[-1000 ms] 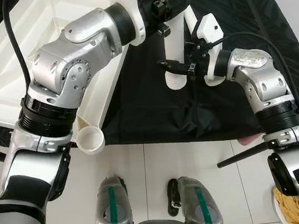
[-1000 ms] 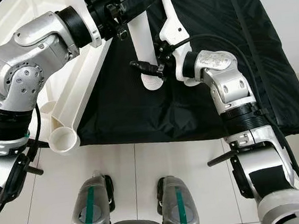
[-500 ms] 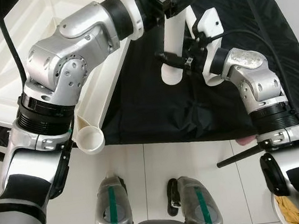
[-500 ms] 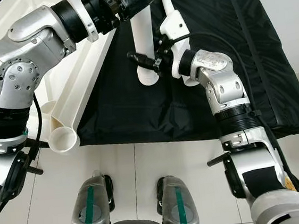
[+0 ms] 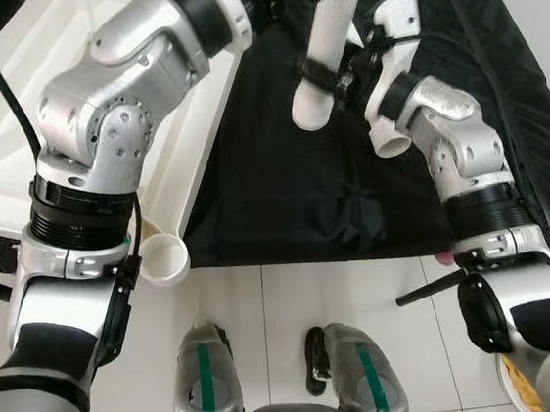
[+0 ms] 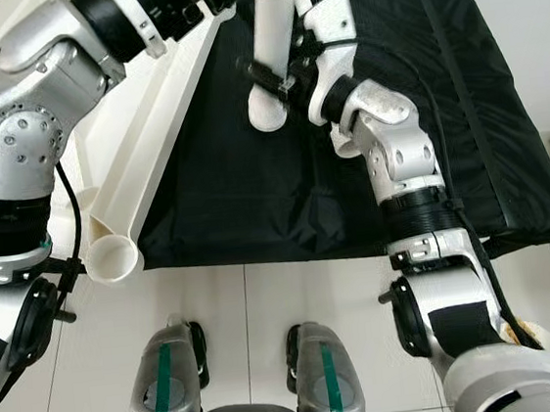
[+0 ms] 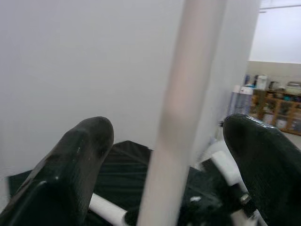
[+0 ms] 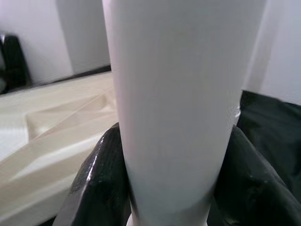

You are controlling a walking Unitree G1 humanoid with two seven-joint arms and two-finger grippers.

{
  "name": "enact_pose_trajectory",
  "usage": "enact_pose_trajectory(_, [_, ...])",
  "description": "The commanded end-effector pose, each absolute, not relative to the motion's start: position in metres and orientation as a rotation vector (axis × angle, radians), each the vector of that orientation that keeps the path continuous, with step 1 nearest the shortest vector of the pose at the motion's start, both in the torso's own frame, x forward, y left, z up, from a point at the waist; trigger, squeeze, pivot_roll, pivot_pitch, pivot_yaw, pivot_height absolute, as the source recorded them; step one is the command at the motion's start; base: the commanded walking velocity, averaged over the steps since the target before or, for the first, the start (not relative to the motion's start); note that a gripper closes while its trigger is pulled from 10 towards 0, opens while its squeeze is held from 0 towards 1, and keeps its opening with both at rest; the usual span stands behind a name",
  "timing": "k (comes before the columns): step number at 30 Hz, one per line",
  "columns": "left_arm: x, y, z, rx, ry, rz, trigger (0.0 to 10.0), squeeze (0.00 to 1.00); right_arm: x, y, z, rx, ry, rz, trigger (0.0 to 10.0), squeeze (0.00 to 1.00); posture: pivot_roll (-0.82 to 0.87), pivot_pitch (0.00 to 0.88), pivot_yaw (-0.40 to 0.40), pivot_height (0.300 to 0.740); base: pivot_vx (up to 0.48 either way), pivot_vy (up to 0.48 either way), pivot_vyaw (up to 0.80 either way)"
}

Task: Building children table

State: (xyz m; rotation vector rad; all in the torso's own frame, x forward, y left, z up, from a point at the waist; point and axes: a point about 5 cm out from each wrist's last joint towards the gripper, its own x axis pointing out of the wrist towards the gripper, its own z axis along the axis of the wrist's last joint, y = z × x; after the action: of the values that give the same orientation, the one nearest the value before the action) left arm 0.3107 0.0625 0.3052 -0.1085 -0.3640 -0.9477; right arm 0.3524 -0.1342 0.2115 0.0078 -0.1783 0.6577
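Two grippers met on one white table leg, a plain plastic tube that hung tilted over the black cloth, its open lower end toward the robot and its upper part leaning away to the robot's right. The right gripper was clamped around the leg close to that lower end; in the right wrist view its black fingers pressed flat against both sides of the tube. The left gripper reached in near the top of the head views, at the leg's upper part. In the left wrist view its fingers stood wide on either side of the leg, with a clear gap between each pad and the tube, so it was not gripping. The white tabletop lay upside down to the robot's left, partly over the cloth, with a round leg socket at its near corner above the pale tiled floor. A second white piece showed just behind the right wrist.
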Motion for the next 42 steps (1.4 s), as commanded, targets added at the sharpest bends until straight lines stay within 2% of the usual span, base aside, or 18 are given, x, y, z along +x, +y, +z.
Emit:
enact_pose_trajectory(1, [0.321, 0.071, 0.290, -0.055, -0.342, -0.807, 10.0, 0.00, 0.354, -0.139, 0.215, 0.059, -0.203, 0.605, 10.0, 0.00, 0.06, 0.022, -0.071, 0.740, 0.000, 0.000, 0.00])
enact_pose_trajectory(8, [0.329, 0.082, 0.274, 0.008, -0.309, -0.691, 10.0, 0.00, 0.354, -0.144, 0.217, 0.094, -0.230, 0.549, 10.0, 0.00, 0.06, 0.025, -0.068, 0.740, 0.000, 0.000, 0.00])
enact_pose_trajectory(12, [0.332, 0.090, 0.254, 0.199, -0.297, -0.619, 10.0, 0.00, 0.355, -0.151, 0.220, 0.125, -0.264, 0.453, 10.0, 0.00, 0.05, 0.024, -0.060, 0.740, 0.000, 0.000, 0.00])
enact_pose_trajectory(16, [0.326, 0.095, 0.228, 0.341, -0.225, -0.644, 10.0, 0.00, 0.353, -0.154, 0.218, 0.161, -0.264, 0.440, 10.0, 0.00, 0.05, 0.024, -0.050, 0.740, 0.000, 0.000, 0.00])
enact_pose_trajectory(18, [0.326, 0.095, 0.228, 0.341, -0.225, -0.644, 10.0, 0.00, 0.353, -0.154, 0.218, 0.161, -0.264, 0.440, 10.0, 0.00, 0.05, 0.024, -0.050, 0.740, 0.000, 0.000, 0.00])
enact_pose_trajectory(25, [0.311, 0.129, 0.189, 0.487, -0.067, -0.667, 10.0, 0.00, 0.349, -0.157, 0.217, 0.151, -0.258, 0.445, 10.0, 0.00, 0.07, 0.021, -0.050, 0.740, 0.000, 0.000, 0.00])
enact_pose_trajectory(30, [0.301, 0.149, 0.176, 0.594, -0.009, -0.683, 10.0, 0.00, 0.348, -0.155, 0.217, 0.142, -0.258, 0.458, 10.0, 0.00, 0.08, 0.023, -0.054, 0.740, 0.000, 0.000, 0.00])
enact_pose_trajectory(34, [0.299, 0.153, 0.174, 0.607, 0.008, -0.692, 10.0, 0.00, 0.348, -0.154, 0.217, 0.140, -0.258, 0.459, 10.0, 0.00, 0.08, 0.024, -0.056, 0.740, 0.000, 0.000, 0.00])
enact_pose_trajectory(42, [0.289, 0.166, 0.167, 0.738, 0.049, -0.739, 10.0, 0.00, 0.347, -0.156, 0.217, 0.129, -0.253, 0.458, 10.0, 0.00, 0.08, 0.033, -0.055, 0.740, 0.000, 0.000, 0.00])
